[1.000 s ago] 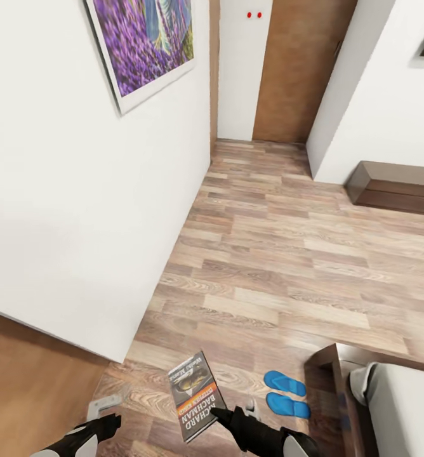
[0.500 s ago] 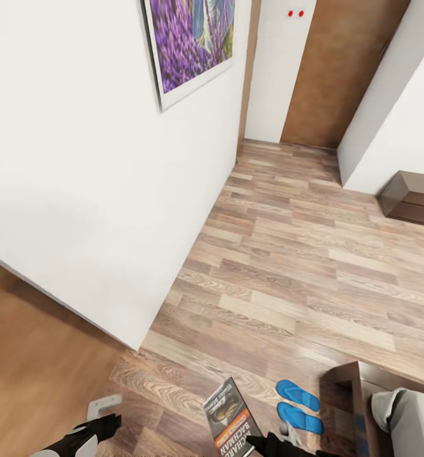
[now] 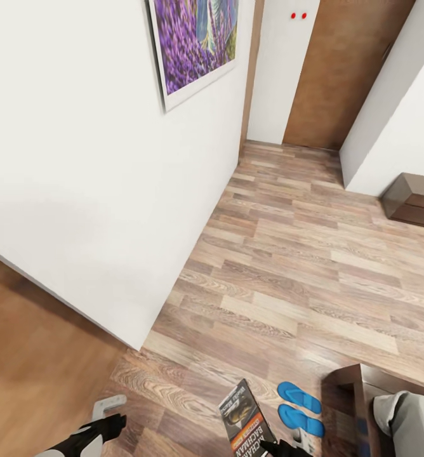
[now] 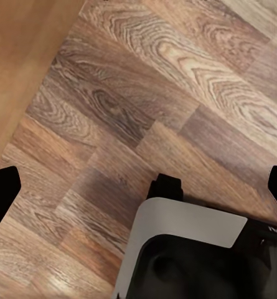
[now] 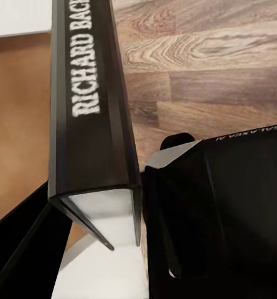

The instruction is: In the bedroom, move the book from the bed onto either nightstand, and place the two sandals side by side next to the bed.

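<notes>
Wood-plank floor (image 3: 282, 254) lies under the book (image 3: 245, 422), clamped in the right gripper (image 3: 272, 448) beside the paired sandals (image 3: 299, 408) and bed (image 3: 407, 419) (the left gripper (image 3: 107, 425) is spread, empty), so carrying is underway, and finding a nightstand comes next.

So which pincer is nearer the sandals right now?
Right. The right pincer, gripping the book, sits just beside the sandals; the left pincer hangs far across the floor.
</notes>
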Controlling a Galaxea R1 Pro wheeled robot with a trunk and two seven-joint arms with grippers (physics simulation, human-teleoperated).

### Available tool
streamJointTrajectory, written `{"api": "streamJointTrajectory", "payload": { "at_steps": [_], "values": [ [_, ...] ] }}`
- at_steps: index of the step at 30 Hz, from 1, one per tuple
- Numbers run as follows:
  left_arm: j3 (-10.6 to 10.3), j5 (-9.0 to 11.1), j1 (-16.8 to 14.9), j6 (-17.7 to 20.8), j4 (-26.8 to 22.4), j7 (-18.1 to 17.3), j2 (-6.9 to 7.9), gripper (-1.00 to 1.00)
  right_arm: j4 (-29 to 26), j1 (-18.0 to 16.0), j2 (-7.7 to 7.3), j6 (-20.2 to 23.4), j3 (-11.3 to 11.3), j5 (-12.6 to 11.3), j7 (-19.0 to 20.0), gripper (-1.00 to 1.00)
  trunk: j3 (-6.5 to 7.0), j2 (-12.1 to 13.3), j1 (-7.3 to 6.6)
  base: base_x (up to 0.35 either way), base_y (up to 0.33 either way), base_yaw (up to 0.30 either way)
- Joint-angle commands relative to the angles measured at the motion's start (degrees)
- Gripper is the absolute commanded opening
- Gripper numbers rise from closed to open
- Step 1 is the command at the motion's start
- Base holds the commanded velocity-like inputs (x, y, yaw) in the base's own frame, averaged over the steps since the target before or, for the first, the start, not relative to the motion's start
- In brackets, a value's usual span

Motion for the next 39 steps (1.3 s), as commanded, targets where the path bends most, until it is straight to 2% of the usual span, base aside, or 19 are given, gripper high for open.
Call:
{"api": "streamJointTrajectory", "payload": {
  "at_steps": [1,6,10,15,17,27,33,39],
  "values": [
    [0.16,0.2,-0.04,-0.18,0.06,0.04,-0.05,1.0,-0.05,-0.02,-0.34,0.55,0.31,-0.69,0.05,-1.0,0.03,-0.07,0.02,0.0,0.0,0.0],
    [0.19,0.21,-0.04,-0.19,0.06,0.06,-0.62,1.0,0.25,-0.02,-2.69,0.45,0.26,-0.69,0.07,-1.0,0.49,-0.07,0.02,0.0,0.0,0.0],
    [0.18,0.23,-0.04,-0.18,0.06,0.02,-0.84,1.0,1.34,-0.02,-3.84,0.42,0.19,-0.69,0.07,-1.0,0.86,-0.07,0.02,0.0,0.0,0.0],
    [0.18,0.25,-0.04,-0.16,0.06,0.01,-0.94,1.0,1.92,-0.02,-7.1,0.34,0.31,-0.69,0.04,-1.0,1.33,-0.07,0.02,0.0,0.0,0.0],
    [0.19,0.26,-0.04,-0.15,0.06,0.01,-0.94,1.0,1.97,-0.02,-7.83,0.3,0.35,-0.69,0.06,-1.0,1.51,-0.07,0.02,0.0,0.0,0.0],
    [0.2,0.28,-0.04,-0.17,0.06,0.01,-0.92,1.0,2.04,-0.02,-8.58,0.24,0.35,-0.69,0.08,-1.0,2.44,-0.07,0.02,0.0,0.0,0.0],
    [0.19,0.28,-0.04,-0.16,0.06,0.01,-2.1,1.0,4.49,-0.02,-10.19,0.23,0.24,-0.69,0.08,-1.0,3.0,-0.07,0.02,0.0,0.0,0.0],
    [0.2,0.28,-0.04,-0.16,0.08,0.01,-2.46,1.0,6.34,-0.02,-10.67,0.19,0.22,-0.76,0.08,-1.0,3.56,-0.07,0.02,0.0,0.0,0.0]
  ]
}}
